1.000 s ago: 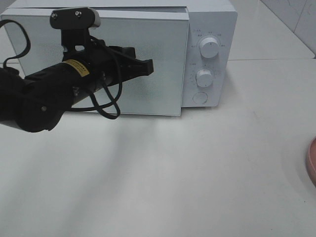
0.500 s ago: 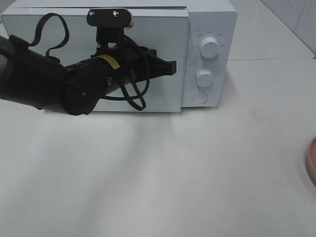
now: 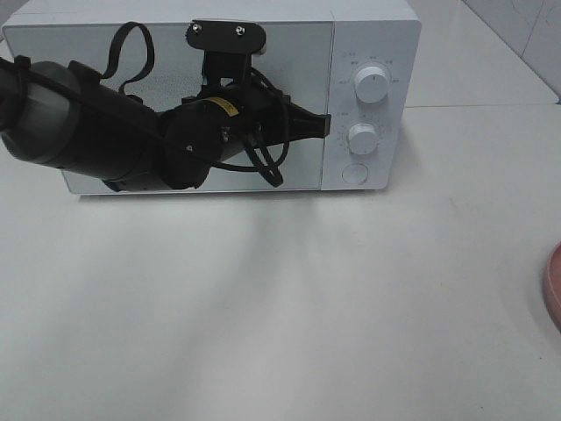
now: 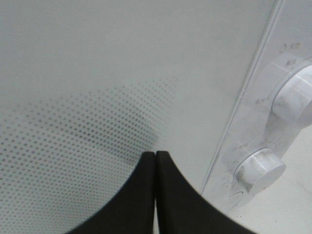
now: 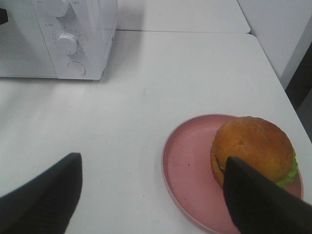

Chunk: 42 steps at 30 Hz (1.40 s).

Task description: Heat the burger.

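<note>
1. Closed tight, my left gripper (image 3: 323, 125) is sitting with its two black fingertips (image 4: 146, 170) pressed together and holding nothing, at the right edge of the microwave door (image 3: 175, 53), in the upper middle of the high view.
2. I am reading the microwave (image 3: 372, 35) door as flush with the body; the gripper tip is lying just beside the seam between door and control panel, near the two white knobs (image 3: 362, 137) and the round button (image 3: 354, 173) below them.
3. My right gripper (image 5: 151, 195) is standing wide apart and empty, hovering over the table with the burger (image 5: 253, 151) lying beyond the tip of its right-hand finger in the wrist view and below it, not touched.
4. I am seeing the burger on the pink plate (image 5: 185, 161), at the lower right of the right wrist view; in the high view only the plate's rim is showing at the far right edge, well apart from the microwave.
5. So I am judging the right arm to be far nearer the burger, and the left arm to be the one placed for the door; the burger is round, so no grasp axis matters much.
6. I am working on a bare white table (image 3: 280, 307), with clear room between plate and microwave.
</note>
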Available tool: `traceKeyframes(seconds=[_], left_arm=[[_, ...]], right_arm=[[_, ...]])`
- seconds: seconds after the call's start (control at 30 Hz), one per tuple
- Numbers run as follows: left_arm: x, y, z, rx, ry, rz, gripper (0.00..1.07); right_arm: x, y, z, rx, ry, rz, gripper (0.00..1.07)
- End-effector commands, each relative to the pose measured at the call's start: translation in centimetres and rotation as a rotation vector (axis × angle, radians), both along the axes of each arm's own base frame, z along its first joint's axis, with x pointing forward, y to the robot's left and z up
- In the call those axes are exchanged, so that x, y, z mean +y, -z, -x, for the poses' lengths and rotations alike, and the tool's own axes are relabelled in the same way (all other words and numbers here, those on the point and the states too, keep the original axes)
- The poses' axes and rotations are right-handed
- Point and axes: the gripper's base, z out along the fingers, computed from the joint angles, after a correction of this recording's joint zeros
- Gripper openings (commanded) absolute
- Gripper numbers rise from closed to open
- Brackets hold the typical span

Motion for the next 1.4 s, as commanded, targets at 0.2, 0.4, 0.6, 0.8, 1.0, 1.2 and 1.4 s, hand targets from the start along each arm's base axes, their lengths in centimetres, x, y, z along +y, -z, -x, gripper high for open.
traceKeyframes(seconds=[0.2, 0.4, 0.6, 0.8, 1.0, 1.2, 1.4], left_arm=[[0.2, -2.0, -0.1, 0.069, -0.001, 0.035, 0.0], [-0.1, -3.0, 1.9, 0.236, 0.129, -0.041, 0.0], [0.4, -4.1, 4.5, 0.422, 0.288, -0.186, 0.0], [1.4, -4.8, 6.9, 0.604, 0.389, -0.298, 0.19], [2.0, -5.6, 7.9, 0.682, 0.414, -0.32, 0.66], [2.8, -6.2, 9.4, 0.787, 0.46, -0.377, 0.99], [4.7, -6.2, 10.3, 0.973, 0.455, -0.456, 0.98]], right_arm=[[0.0, 0.0, 0.3, -0.036, -0.003, 0.0, 0.75], [0.0, 0.0, 0.3, -0.036, -0.003, 0.0, 0.75], [0.0, 0.0, 0.3, -0.036, -0.003, 0.0, 0.75], [0.0, 0.0, 0.3, -0.036, -0.003, 0.0, 0.75], [0.0, 0.0, 0.3, -0.036, -0.003, 0.0, 0.75], [0.0, 0.0, 0.3, -0.036, -0.003, 0.0, 0.75], [0.0, 0.0, 0.3, -0.036, -0.003, 0.0, 0.75]])
